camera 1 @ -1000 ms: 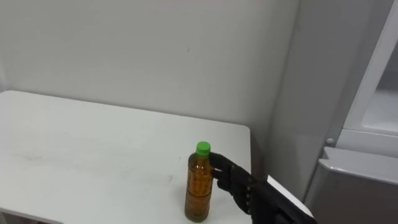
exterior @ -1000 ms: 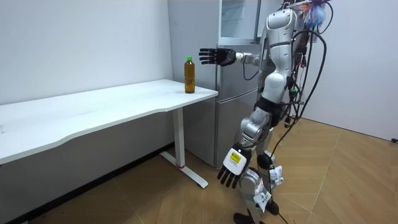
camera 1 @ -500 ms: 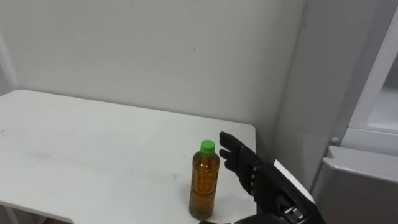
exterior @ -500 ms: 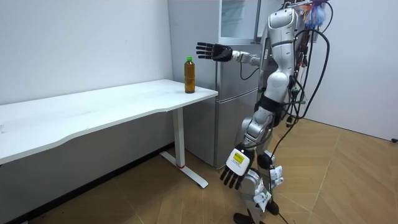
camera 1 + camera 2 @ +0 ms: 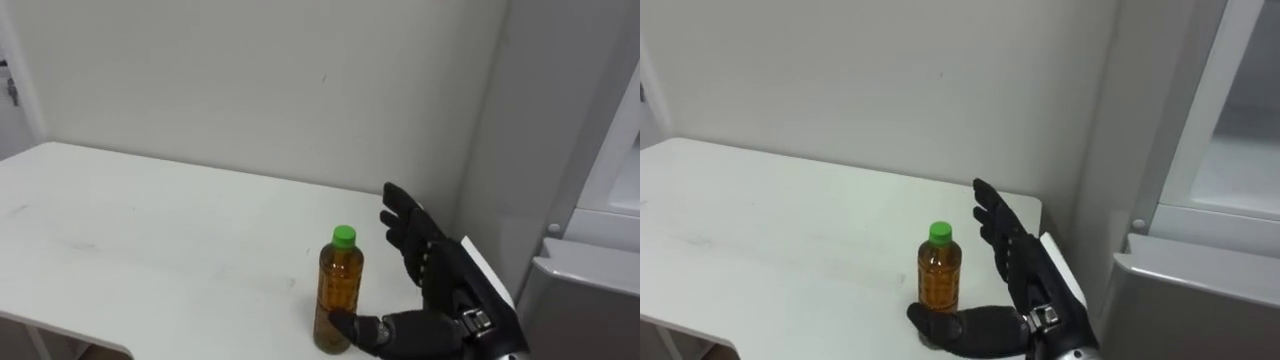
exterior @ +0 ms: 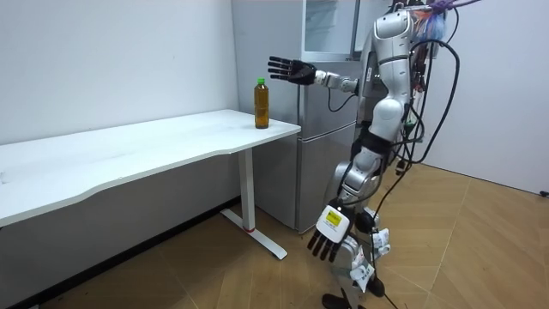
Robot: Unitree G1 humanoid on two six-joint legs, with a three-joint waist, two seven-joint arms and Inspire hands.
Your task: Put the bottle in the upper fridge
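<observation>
An amber bottle (image 5: 338, 295) with a green cap stands upright near the right end of the white table (image 5: 150, 230). My right hand (image 5: 425, 255) is open just to the bottle's right, fingers straight and spread, palm facing it. Its thumb reaches across in front of the bottle's base, and I cannot tell whether it touches. In the room view the bottle (image 6: 261, 103) is near the table's corner, with the right hand (image 6: 287, 69) raised a little above and beside it. My left hand (image 6: 328, 236) hangs low by my leg, fingers relaxed.
The grey fridge (image 5: 590, 250) stands right of the table, close to its end. In the room view its upper compartment (image 6: 330, 26) stands open. A white wall runs behind the table. The table's left part is bare.
My right hand has risen and moved closer to the bottle, its thumb now in front of the base. The eye view has shifted. The bottle stays put.
</observation>
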